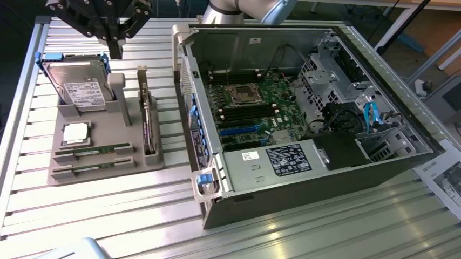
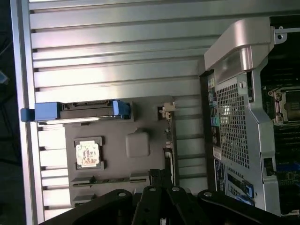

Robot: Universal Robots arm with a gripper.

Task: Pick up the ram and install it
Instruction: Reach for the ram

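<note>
Closed on nothing, the claw [image 1: 115, 49] hangs above the expansion-card side of the grey holder [image 1: 101, 175], while the ram [image 1: 94, 149] lies in slots at one end of it, beside the open computer case [image 1: 303, 108] on the desk [image 1: 86, 216].

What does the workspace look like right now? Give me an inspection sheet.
Surface: slatted metal table carrying a grey holder and an open computer case.
Job's things: ram stick and second ram stick lie in the holder, untouched.
Clutter: hard drive, processor chip, expansion card, all in the holder.
Gripper: shut, holding nothing, over the holder's expansion-card side.
Cables: blue cable inside the case.
Surroundings: printed sheet at the exterior view's right.
</note>
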